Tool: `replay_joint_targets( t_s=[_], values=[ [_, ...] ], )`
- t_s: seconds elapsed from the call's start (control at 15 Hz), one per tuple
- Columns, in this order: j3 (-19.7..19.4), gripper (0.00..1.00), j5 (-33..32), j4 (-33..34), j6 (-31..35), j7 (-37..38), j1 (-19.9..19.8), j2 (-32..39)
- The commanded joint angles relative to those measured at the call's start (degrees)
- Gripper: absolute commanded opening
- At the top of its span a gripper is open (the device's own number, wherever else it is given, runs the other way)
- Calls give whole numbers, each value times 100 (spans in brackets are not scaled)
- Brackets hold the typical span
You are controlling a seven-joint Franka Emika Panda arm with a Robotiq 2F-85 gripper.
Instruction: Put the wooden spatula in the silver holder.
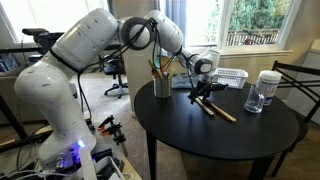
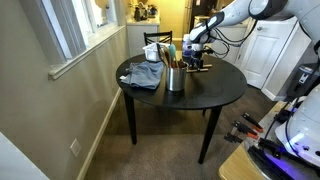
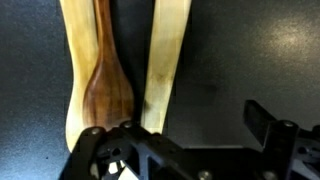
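Note:
The wooden spatula [image 3: 166,60], flat and light tan, lies on the black table [image 3: 230,60]. Close beside it lies a wooden spoon [image 3: 100,85] with a darker bowl. My gripper [image 3: 183,128] hangs open just above them. The spatula's near end sits between the jaws, close to one finger [image 3: 100,140], and the opposite finger [image 3: 268,118] is over bare table. In both exterior views the gripper [image 1: 203,92] [image 2: 195,62] is low over the wooden pieces [image 1: 218,109]. The silver holder [image 1: 162,86] [image 2: 176,78] stands upright beside it with several utensils inside.
A clear jar with a white lid [image 1: 264,90] and a white mesh basket [image 1: 231,77] stand at the table's far side. A grey-blue cloth [image 2: 145,75] lies near the holder. A chair stands at the round table [image 1: 220,135].

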Motion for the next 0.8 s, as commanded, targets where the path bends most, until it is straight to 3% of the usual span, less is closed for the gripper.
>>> replay_joint_targets(
  t_s=[0.0,0.73],
  values=[
    [13,100,25,407,-289,-284,-53,276],
    [-16,100,-97,497,-442,-509,144,344]
  ],
)
